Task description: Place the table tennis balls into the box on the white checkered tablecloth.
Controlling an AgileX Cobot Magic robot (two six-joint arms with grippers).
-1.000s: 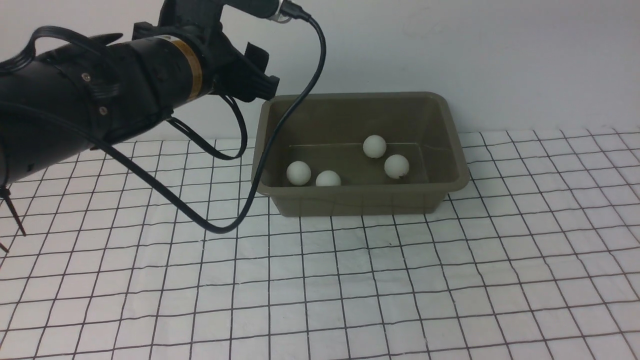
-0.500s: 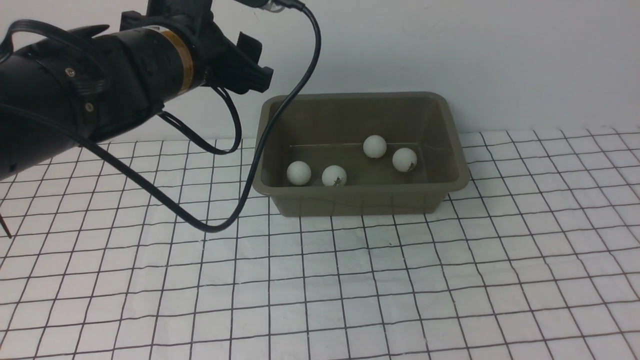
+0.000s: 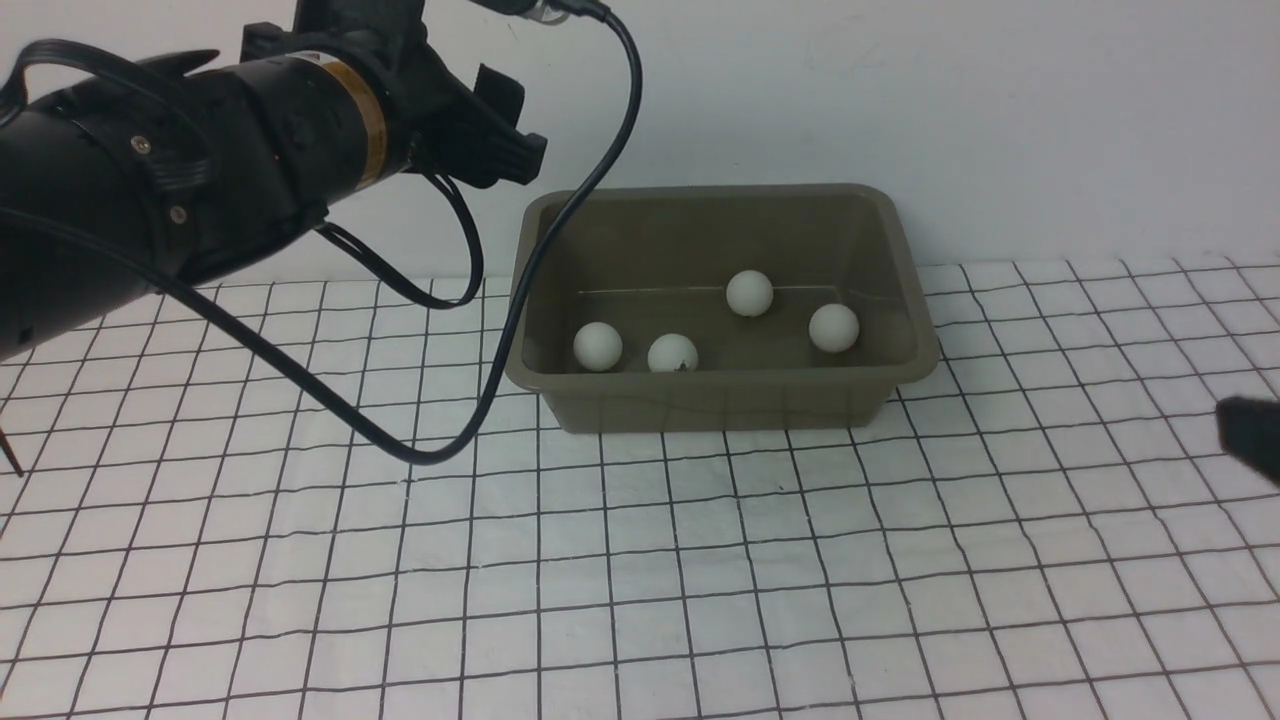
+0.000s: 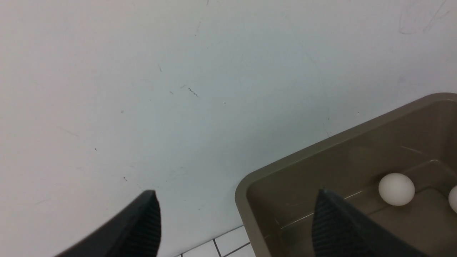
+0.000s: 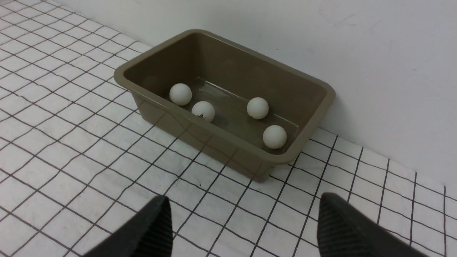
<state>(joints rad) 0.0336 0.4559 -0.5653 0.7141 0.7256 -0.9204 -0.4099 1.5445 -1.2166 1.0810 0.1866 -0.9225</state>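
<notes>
The olive-grey box point(image 3: 720, 402) stands on the white checkered tablecloth point(image 3: 700, 560) against the back wall. Several white table tennis balls lie inside it: one at the front left point(image 3: 598, 346), one with a dark mark beside it point(image 3: 672, 353), one at the back point(image 3: 749, 293), one at the right point(image 3: 833, 327). My left gripper point(image 3: 510, 150) hovers above and just left of the box's rear left corner; in the left wrist view point(image 4: 237, 192) it is open and empty. My right gripper point(image 5: 243, 197) is open and empty over the cloth, right of the box; only its dark tip point(image 3: 1250, 432) shows in the front view.
The white back wall point(image 3: 900, 90) rises right behind the box. My left arm's black cable point(image 3: 440, 455) hangs down in a loop above the cloth just left of the box's front corner. No balls show on the cloth.
The right-hand ball in the box has rolled to the right. My left arm rose and drew back left a little, then stopped. My right gripper's tip has come into the front view's right edge.
</notes>
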